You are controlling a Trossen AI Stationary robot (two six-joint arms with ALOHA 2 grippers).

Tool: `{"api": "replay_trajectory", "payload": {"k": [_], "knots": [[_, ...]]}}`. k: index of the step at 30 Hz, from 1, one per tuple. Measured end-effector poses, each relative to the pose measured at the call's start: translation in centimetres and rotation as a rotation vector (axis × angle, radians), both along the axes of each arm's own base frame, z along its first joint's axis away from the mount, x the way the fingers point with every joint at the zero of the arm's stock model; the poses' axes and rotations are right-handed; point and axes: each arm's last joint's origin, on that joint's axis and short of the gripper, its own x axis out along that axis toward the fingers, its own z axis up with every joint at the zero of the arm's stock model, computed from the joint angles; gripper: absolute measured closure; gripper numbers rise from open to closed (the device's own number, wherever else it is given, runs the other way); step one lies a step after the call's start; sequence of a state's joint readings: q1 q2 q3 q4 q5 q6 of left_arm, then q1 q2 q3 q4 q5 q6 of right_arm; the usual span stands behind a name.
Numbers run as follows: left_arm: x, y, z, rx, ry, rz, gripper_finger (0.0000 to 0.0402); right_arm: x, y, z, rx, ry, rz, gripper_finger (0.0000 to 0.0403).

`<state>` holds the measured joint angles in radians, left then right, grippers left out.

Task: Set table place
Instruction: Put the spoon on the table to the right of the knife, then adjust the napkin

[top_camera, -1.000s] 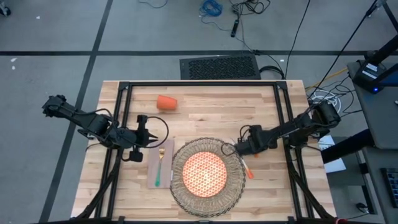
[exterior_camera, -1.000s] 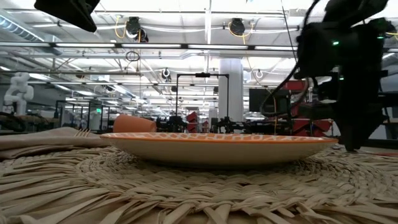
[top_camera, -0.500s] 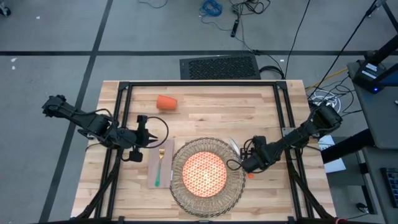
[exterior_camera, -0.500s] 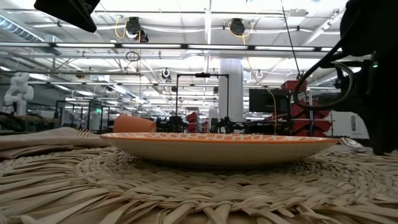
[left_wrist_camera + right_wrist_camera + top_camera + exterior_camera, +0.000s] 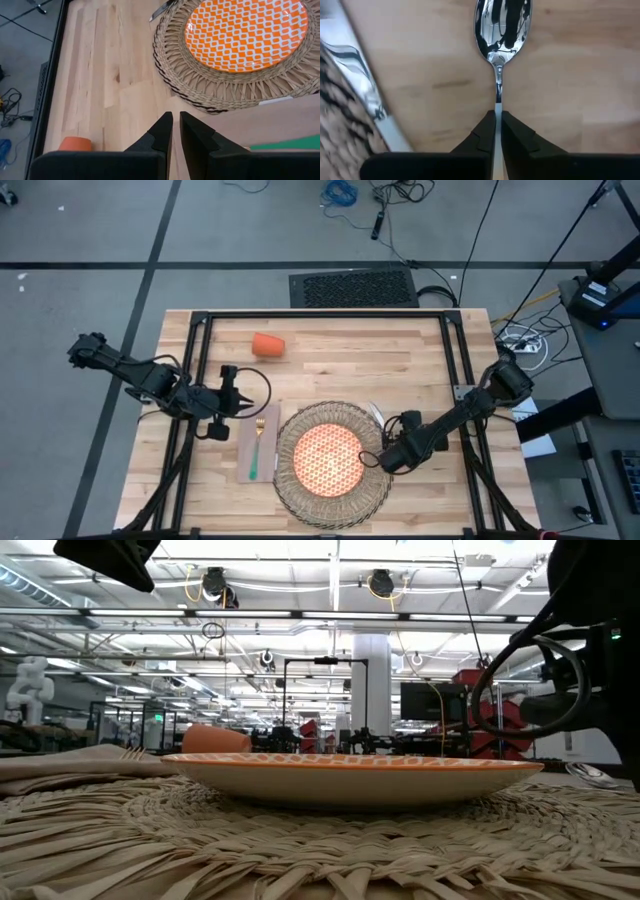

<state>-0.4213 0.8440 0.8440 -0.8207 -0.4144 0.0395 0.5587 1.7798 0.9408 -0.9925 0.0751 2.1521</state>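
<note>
The round wicker placemat [image 5: 288, 480] lies near the table's front edge with the orange-patterned plate [image 5: 327, 457] on it. To its left the green-handled fork [image 5: 255, 450] rests on the beige napkin [image 5: 244, 458]. The orange cup [image 5: 268, 345] lies on its side at the far left. My right gripper [image 5: 498, 117] stands at the placemat's right edge [image 5: 385, 463], shut on the spoon [image 5: 502, 30]. The knife's blade [image 5: 362, 90] lies beside the spoon, along the mat. My left gripper [image 5: 176, 125] hovers shut, left of the napkin [image 5: 235, 405]. My right gripper pinches the spoon's pale handle, just behind the metal neck, between its two fingers. The fingers point steeply down from above and stand on either side of the handle. The bowl faces up, close over the wood; whether it rests there I cannot tell.
Black frame rails [image 5: 195, 380] run along the table's left, right and far sides. Bare wood lies between the cup and the placemat and to the spoon's right. The low view shows the spoon's bowl [image 5: 592, 774] past the plate's right rim [image 5: 520, 768].
My right gripper has gone toward the table's near edge along the placemat's right side, staying shut and pointing down, and its wrist has rolled somewhat. In the low view the arm has moved off to the right, uncovering the spoon's bowl.
</note>
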Motion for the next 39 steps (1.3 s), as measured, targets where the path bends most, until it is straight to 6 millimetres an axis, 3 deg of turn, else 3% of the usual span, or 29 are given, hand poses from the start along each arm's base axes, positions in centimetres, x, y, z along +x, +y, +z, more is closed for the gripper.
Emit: {"api": "replay_trajectory", "payload": {"k": [12,23,34,39], "knots": [[0.0,-0.1,0.0,-0.019,0.017,-0.048,0.0379,2.4,1.7,0.2,0.019,0.066,-0.018,0.0392],[0.0,-0.2,-0.1,-0.040,0.024,-0.065,0.0379,2.2,1.8,0.8,0.044,0.102,-0.014,0.0317],[0.0,-0.3,-0.1,-0.079,0.032,-0.070,0.0379,1.9,2.1,3.3,-0.005,0.077,0.040,0.0312],[-0.2,-0.4,-0.3,-0.108,0.068,-0.090,0.0379,3.2,2.8,5.4,-0.079,-0.035,0.127,0.0316]]}}
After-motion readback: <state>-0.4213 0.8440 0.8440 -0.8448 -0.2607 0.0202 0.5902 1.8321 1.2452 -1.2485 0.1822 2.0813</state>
